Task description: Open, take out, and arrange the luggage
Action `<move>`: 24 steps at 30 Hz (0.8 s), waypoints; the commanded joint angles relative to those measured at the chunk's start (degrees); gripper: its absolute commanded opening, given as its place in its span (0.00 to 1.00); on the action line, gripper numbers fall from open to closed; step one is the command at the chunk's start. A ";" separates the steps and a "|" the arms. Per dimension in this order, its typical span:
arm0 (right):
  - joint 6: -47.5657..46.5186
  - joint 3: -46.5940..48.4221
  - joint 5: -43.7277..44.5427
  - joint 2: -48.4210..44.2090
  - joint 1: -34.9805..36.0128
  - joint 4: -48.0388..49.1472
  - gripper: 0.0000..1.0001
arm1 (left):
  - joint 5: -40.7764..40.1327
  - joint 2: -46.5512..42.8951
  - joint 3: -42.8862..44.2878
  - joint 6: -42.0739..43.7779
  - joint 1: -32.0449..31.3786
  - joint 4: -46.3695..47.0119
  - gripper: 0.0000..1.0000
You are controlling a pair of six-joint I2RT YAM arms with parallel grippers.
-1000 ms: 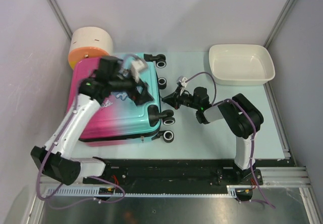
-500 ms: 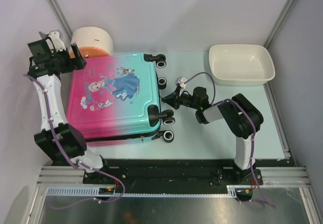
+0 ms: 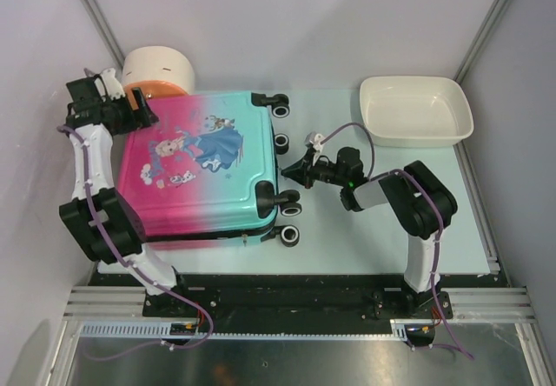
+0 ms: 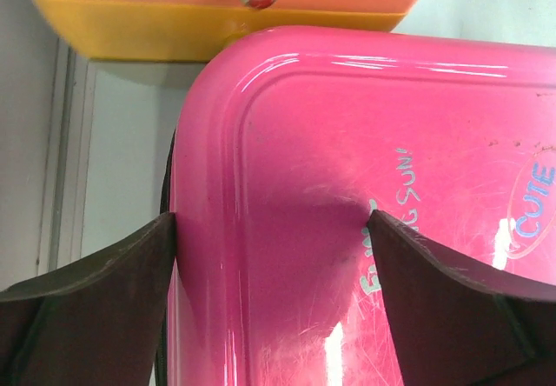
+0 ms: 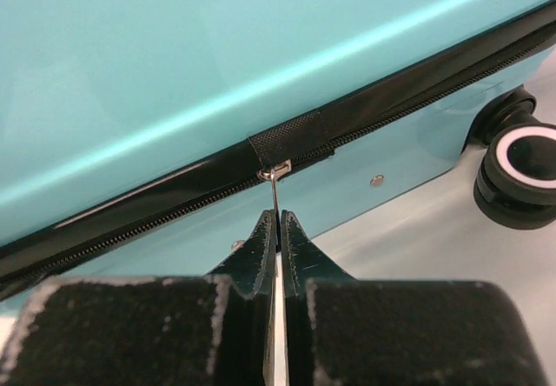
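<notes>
Top external view: the luggage [image 3: 200, 164] lies flat and closed on the pale table [image 3: 365, 238], toward its 9 o'clock side. The printed shell faces up, with the pink half at 9 o'clock and the teal half and black wheels [image 3: 289, 203] at 3 o'clock. At the case's 11 o'clock corner the left gripper [image 3: 139, 113] has its fingers wide apart. Its wrist view shows them straddling the pink corner, one outside the edge and one over the shell; whether either touches, I cannot tell. The right gripper [image 5: 278, 222], at the case's 3 o'clock side between the wheels, is pinched tight on the thin metal zip pull [image 5: 274, 190]. A cream-and-orange drawer box [image 3: 156, 75] sits just beyond the 11 o'clock corner — a white basin [image 3: 415, 110] lies at the table's 1 o'clock, well apart.
</notes>
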 commanded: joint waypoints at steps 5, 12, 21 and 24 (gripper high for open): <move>2.32 -8.36 -7.81 -9.90 -6.81 4.28 0.00 | 12.44 8.42 -0.11 9.06 -21.99 -5.48 0.73; 5.66 -17.59 -7.12 -15.97 -7.52 4.81 0.00 | 15.34 14.40 7.10 10.12 -31.13 -5.92 0.72; 4.61 -20.50 2.64 -19.41 -5.77 1.55 0.00 | 12.45 1.43 5.54 10.82 -31.31 -6.18 0.90; 4.43 -20.50 2.30 -18.89 -4.45 2.95 0.00 | 11.13 -2.89 1.85 11.97 -31.31 -6.18 0.91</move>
